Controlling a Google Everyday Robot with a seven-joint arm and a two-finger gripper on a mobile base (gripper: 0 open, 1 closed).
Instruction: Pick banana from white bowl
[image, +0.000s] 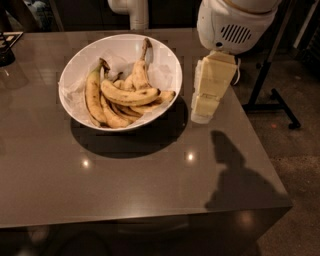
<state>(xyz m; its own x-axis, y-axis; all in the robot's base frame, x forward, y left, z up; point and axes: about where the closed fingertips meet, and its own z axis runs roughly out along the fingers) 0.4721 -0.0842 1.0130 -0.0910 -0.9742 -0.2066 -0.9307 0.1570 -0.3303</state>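
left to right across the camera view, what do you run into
left rim of the white bowl, banana in it, gripper over the table right of the bowl, black stand on the floor
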